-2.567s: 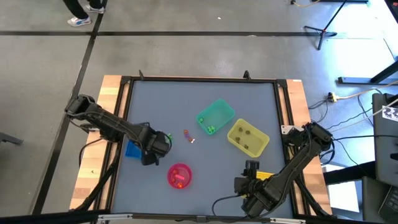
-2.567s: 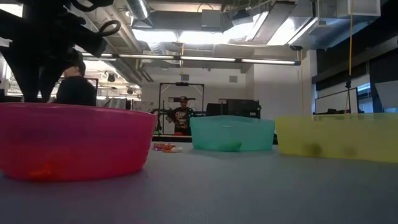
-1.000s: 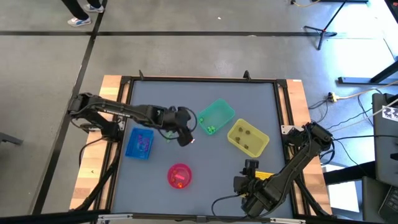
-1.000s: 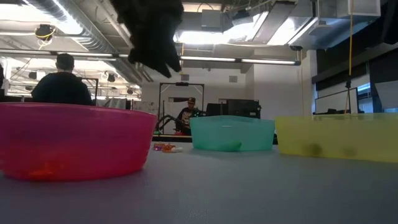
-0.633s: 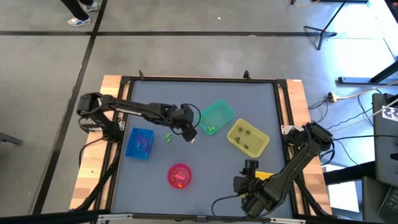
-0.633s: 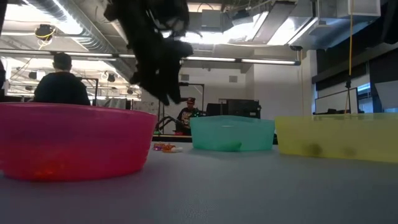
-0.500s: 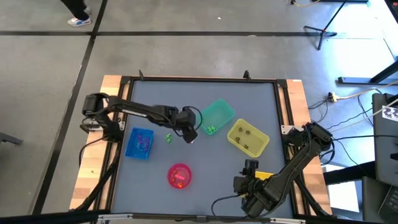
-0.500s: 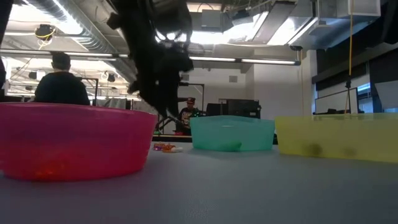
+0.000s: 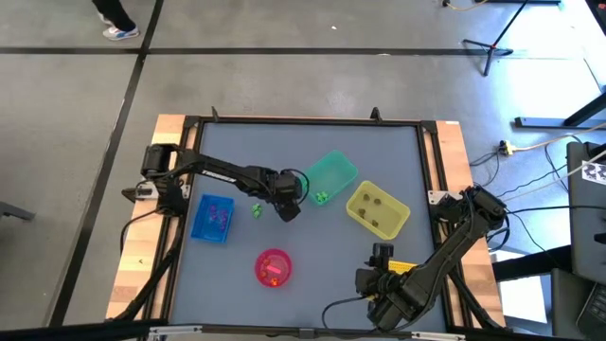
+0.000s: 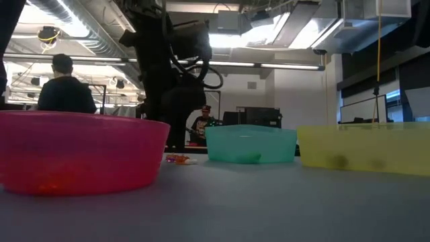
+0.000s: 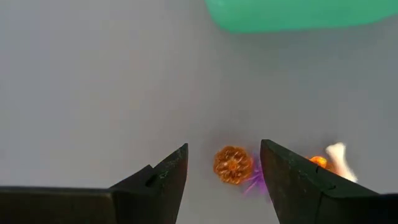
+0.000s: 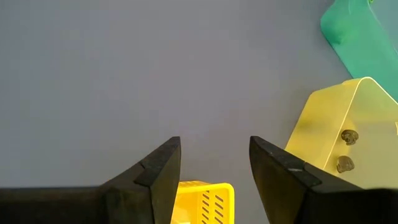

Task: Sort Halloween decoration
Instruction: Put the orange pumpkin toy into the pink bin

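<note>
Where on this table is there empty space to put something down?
The widest bare stretch lies along the table's far edge, beyond the green bin and yellow bin. Another lies between the pink bowl and the right gripper. The middle is crowded: the left gripper hovers over loose trinkets beside the blue bin.

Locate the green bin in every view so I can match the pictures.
High view: green bin at table centre, just right of the left tool.
Low view: middle of the picture, between the pink bowl and the yellow bin.
Left wrist view: a strip of it at the upper edge.
Right wrist view: upper right corner.
Shared landmark: the yellow bin beside it.
</note>
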`<state>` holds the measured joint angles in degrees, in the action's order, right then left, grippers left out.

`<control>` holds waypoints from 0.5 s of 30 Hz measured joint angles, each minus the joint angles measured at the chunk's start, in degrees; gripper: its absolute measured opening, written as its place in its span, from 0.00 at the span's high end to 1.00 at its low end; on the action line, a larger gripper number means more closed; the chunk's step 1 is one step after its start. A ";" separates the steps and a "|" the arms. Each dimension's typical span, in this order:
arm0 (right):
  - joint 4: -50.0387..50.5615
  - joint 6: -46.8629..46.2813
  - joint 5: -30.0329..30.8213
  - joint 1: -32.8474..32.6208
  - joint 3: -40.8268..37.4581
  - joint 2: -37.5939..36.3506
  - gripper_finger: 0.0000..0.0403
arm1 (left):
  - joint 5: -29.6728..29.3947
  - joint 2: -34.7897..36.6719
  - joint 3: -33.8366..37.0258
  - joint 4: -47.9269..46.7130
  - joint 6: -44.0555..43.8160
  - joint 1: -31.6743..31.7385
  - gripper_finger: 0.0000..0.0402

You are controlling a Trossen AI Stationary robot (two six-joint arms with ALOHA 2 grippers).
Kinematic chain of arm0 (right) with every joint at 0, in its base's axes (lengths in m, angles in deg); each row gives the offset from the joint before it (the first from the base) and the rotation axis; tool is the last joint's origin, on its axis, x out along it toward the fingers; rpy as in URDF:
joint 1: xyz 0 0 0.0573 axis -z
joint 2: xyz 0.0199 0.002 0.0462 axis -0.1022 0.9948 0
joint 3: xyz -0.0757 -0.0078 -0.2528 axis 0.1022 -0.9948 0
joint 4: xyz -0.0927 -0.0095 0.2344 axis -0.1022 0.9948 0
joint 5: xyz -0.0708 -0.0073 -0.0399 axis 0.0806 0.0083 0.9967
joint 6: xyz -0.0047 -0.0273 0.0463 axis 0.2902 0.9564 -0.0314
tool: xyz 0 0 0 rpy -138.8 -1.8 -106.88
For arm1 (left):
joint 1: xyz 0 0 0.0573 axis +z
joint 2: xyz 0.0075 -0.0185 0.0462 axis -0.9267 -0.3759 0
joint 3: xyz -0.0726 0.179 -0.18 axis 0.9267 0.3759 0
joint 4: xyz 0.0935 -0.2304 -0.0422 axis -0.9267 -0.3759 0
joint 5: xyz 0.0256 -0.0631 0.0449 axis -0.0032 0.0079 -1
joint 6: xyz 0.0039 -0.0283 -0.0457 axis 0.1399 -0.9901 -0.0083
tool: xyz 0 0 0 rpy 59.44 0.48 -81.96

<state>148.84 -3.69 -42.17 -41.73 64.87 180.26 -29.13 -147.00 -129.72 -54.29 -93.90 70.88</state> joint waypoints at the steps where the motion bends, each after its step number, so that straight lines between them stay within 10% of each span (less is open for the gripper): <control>1: -0.02 -0.01 0.00 0.00 0.00 0.00 0.53 | 0.00 -0.08 0.02 -0.49 0.00 -0.01 0.54; 15: -1.22 -0.01 0.00 0.00 0.00 0.00 0.53 | -0.31 -0.42 0.02 -1.01 -1.54 -1.71 0.54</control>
<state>147.62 -3.70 -42.17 -41.73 64.87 180.26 -29.44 -147.42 -129.70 -55.30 -95.44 69.17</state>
